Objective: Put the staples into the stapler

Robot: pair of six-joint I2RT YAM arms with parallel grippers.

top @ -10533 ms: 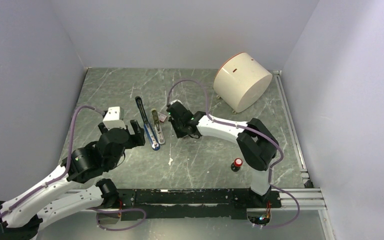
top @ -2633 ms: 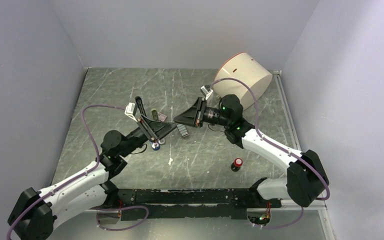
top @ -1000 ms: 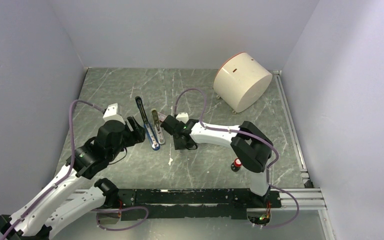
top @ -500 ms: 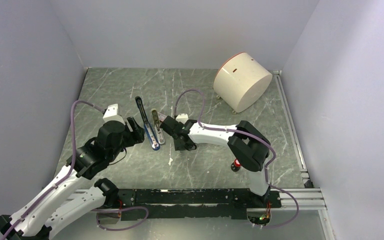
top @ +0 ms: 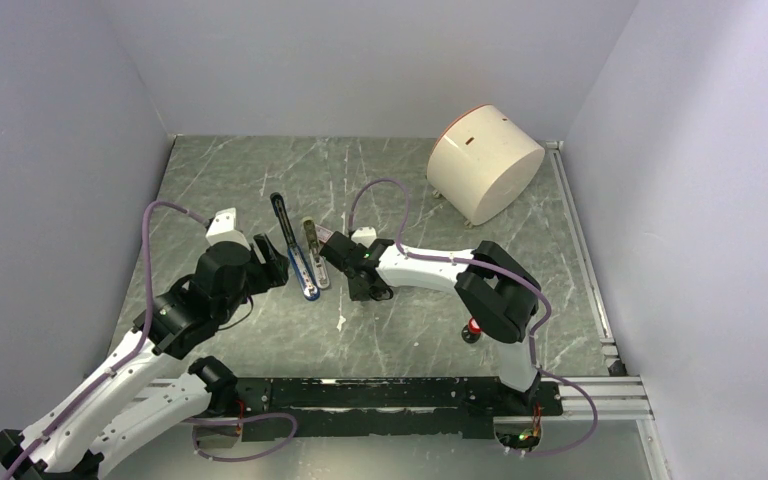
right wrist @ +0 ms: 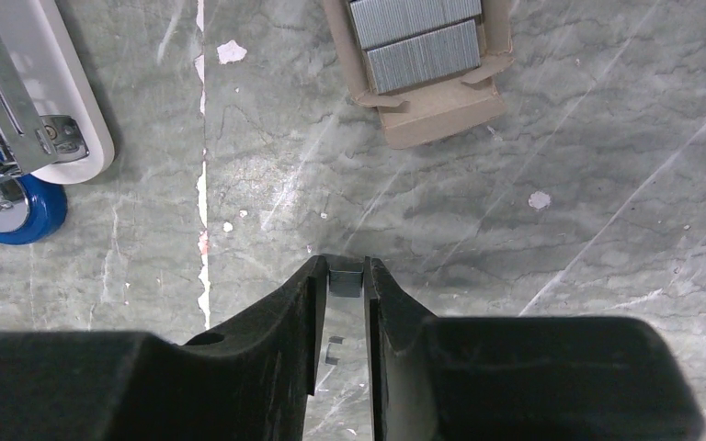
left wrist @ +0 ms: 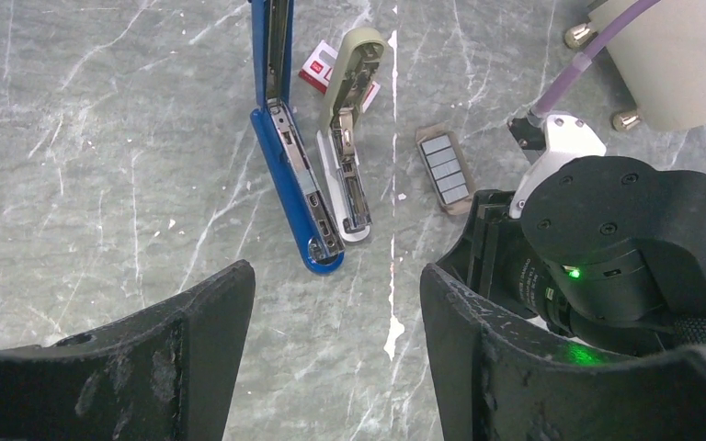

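Note:
The blue stapler (top: 296, 258) lies opened out flat on the table, its silver channel (left wrist: 296, 170) facing up. In the right wrist view only its blue end (right wrist: 17, 217) shows. A brown tray holding grey staples (right wrist: 420, 41) (left wrist: 445, 168) sits to the right of it. My right gripper (right wrist: 345, 277) (top: 352, 272) is slightly open around a small grey block of staples at its fingertips, just above the table and nearer than the tray. My left gripper (left wrist: 335, 294) (top: 272, 266) hangs open above the table, just short of the stapler's near end, with nothing between its fingers.
A beige-white oblong bar (left wrist: 347, 152) (top: 312, 250) lies right beside the stapler. A pinkish-red and white box top (left wrist: 316, 66) peeks out behind it. A big cream cylinder (top: 485, 160) stands at the back right, and a red-capped black knob (top: 476, 327) sits by the right arm.
My right gripper's fingers have opened slightly around the small staple block and the wrist edged slightly left. The left arm has stayed put.

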